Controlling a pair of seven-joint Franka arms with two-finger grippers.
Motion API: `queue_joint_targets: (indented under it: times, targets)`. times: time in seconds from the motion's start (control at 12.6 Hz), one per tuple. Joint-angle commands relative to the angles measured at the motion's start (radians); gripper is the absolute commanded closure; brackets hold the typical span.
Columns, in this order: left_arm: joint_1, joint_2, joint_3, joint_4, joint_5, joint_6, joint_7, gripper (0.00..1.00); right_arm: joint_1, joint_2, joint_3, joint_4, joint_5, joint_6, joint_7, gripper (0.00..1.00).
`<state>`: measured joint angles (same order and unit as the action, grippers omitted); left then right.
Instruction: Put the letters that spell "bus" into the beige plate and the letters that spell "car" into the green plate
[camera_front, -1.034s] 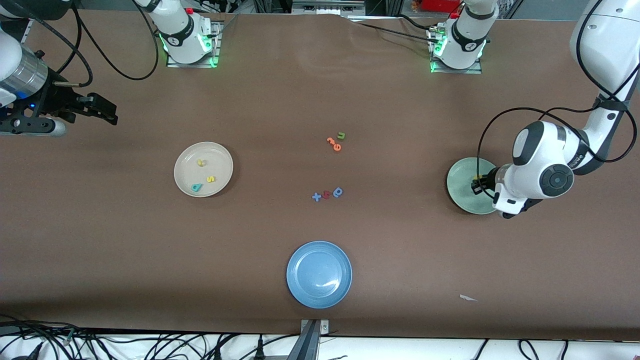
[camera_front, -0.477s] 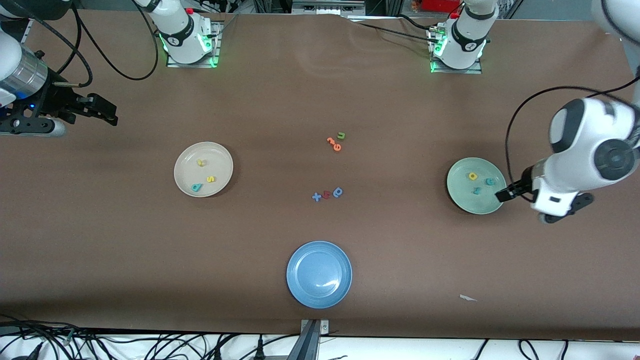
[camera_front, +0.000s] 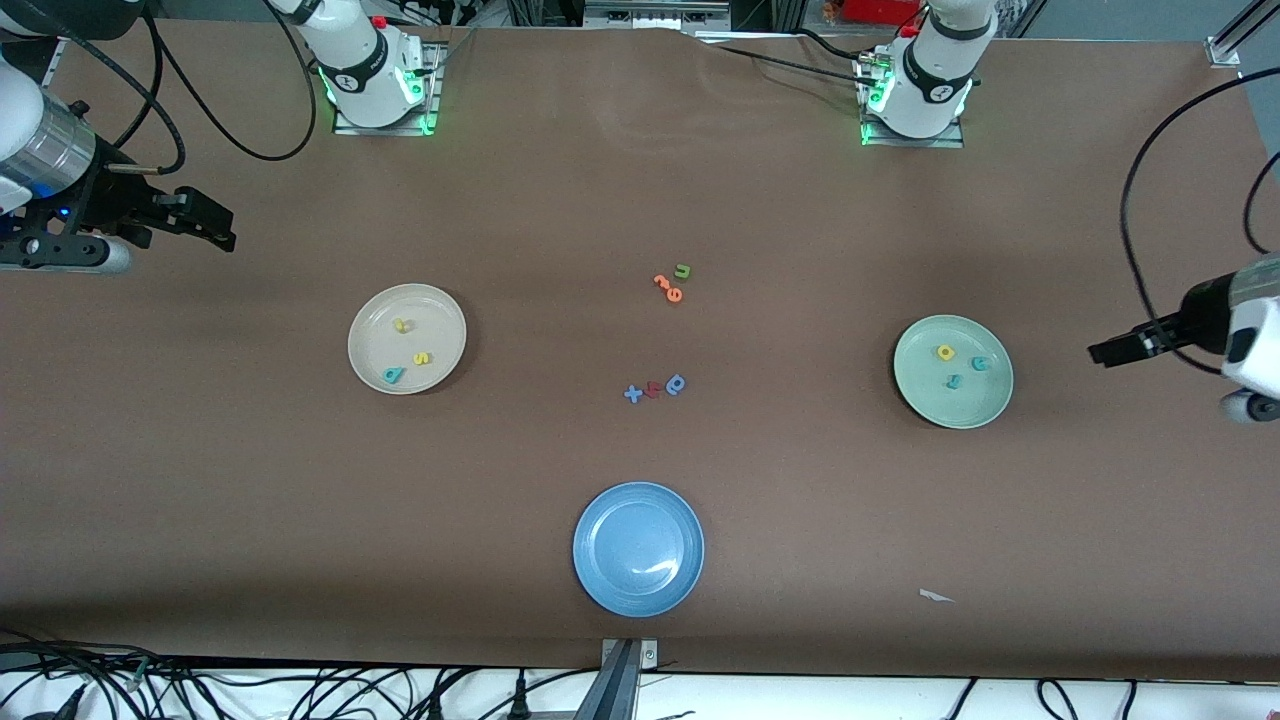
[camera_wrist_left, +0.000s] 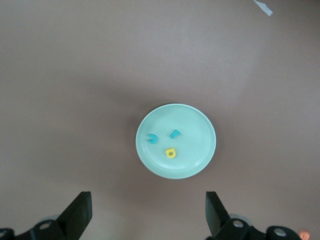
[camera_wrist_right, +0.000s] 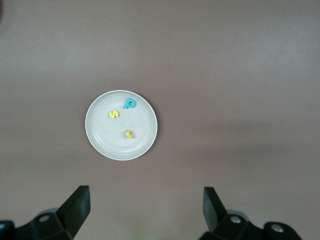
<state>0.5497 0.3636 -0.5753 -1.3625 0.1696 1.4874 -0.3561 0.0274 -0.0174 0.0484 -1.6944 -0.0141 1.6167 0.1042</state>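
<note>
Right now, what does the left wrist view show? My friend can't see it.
A green plate on a brown table holds three tiny letters: teal c, teal r, yellow a. The left end effector hangs open above.

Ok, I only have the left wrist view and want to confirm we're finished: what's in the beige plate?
Observer: The beige plate holds a teal b, a yellow u and a yellow s.
Operator: Any letters lying loose?
Observer: An olive-green u beside orange pieces mid-table; a blue letter nearer the front camera.
Operator: And the other arm?
Observer: The right gripper hangs open over the table toward the right arm's end.
</note>
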Motion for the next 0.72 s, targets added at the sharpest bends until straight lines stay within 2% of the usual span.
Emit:
queue_joint_targets:
  times: [0.0, 0.16, 0.24, 0.4, 0.56, 0.64]
  targets:
    - [-0.005, 0.020, -0.001, 0.126, -0.021, -0.152, 0.164, 0.00, -0.014, -0.007, 0.011, -0.004, 0.017, 0.008, -0.009, 0.00]
    - [-0.017, 0.020, 0.005, 0.167, -0.025, -0.167, 0.181, 0.00, -0.014, -0.007, 0.011, -0.004, 0.016, 0.009, -0.009, 0.00]
    - [-0.051, 0.020, 0.038, 0.171, -0.028, -0.167, 0.181, 0.00, -0.014, -0.007, 0.011, -0.004, 0.016, 0.009, -0.009, 0.00]
    - [-0.207, 0.000, 0.225, 0.172, -0.079, -0.167, 0.186, 0.00, -0.014, -0.007, 0.011, -0.004, 0.016, 0.011, -0.009, 0.00]
    - [-0.374, -0.034, 0.465, 0.175, -0.207, -0.164, 0.190, 0.00, -0.014, -0.007, 0.011, -0.004, 0.016, 0.011, -0.009, 0.00]
    - [-0.448, -0.034, 0.564, 0.175, -0.255, -0.153, 0.192, 0.00, -0.014, -0.007, 0.011, -0.004, 0.017, 0.011, -0.009, 0.00]
